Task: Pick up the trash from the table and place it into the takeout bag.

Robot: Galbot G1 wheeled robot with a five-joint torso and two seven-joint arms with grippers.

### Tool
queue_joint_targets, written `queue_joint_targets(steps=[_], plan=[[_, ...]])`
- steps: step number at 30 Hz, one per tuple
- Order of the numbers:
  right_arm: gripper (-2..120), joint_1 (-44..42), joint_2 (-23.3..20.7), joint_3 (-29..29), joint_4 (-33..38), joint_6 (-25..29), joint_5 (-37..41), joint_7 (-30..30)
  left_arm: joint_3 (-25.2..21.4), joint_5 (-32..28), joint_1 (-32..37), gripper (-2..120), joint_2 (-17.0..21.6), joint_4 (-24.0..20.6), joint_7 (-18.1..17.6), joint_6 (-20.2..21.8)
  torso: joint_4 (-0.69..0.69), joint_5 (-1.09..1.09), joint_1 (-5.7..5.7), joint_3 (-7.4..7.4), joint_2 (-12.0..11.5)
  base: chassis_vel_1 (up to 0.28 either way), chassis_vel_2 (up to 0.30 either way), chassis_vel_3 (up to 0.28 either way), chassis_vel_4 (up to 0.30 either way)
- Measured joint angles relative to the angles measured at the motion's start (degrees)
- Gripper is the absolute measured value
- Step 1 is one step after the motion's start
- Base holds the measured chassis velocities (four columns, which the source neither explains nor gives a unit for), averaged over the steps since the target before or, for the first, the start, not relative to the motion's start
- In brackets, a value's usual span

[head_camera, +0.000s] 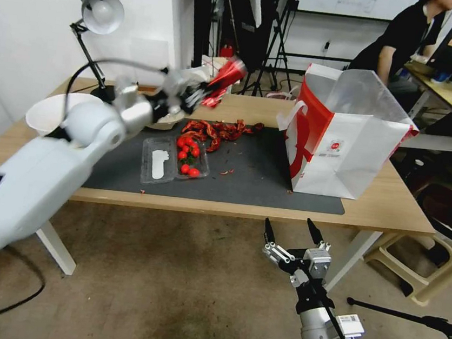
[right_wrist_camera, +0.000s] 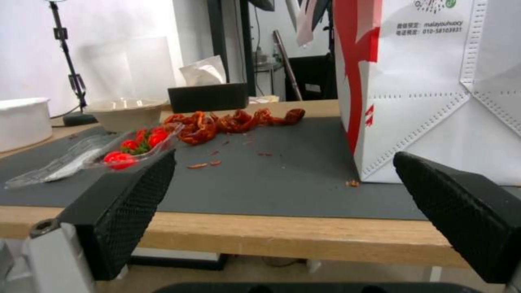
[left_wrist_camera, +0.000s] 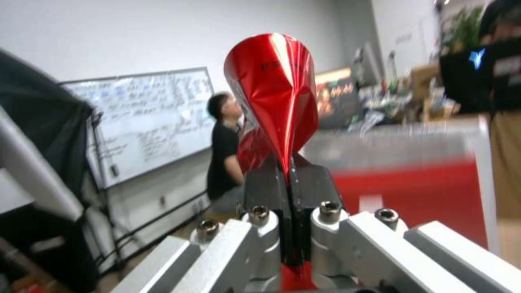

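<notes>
Gripping a red wrapper [head_camera: 226, 77], left pincer [head_camera: 205, 92] hangs (mid-air) above table.

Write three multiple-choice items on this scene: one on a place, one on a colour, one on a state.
1. Where does the takeout bag stand?
A. on the floor
B. on the dark mat's right end
C. beside the lamp

2. What colour is the wrapper in the left hand?
A. shiny red
B. blue
C. green

3. How is the right hand?
A. shut on a cup
B. open, in front of the table edge
C. inside the bag

Answers: 1 B, the bag sits on the mat. 2 A, glossy red foil shows. 3 B, its fingers are spread and hold nothing.
</notes>
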Motion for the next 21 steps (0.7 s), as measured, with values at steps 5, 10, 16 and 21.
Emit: queue_joint_targets(steps=[5,10,16,21], plan=[[100,-0.46,0.11,0.22,0.18,0.18,0.08,-0.03,5.83,-4.84,-7.85,0,-5.26,4.12,-3.29,-0.84,0.03,-0.01,0.0,0.0,0.0,0.0,0.0,0.0,0.0],[100,-0.86,0.44,0.18,0.31,0.2,0.39,-0.06,12.1,-8.22,-14.81,0,-13.35,10.24,-4.32,-0.95,0.02,-0.01,0.0,0.0,0.0,0.0,0.0,0.0,0.0],[100,-0.93,0.45,0.58,0.06,0.42,0.63,0.19,17.99,-9.06,-20.03,0,-21.42,18.22,-2.5,-1.01,0.0,-0.02,0.0,0.01,0.0,0.0,0.0,0.0,0.0],[100,-1.08,0.36,1.08,0.06,0.59,0.89,0.2,20.77,-2.08,-24.28,0,-25.19,25.11,3.84,-0.94,0.03,-0.03,0.0,0.0,0.0,0.0,0.0,0.0,0.0]])
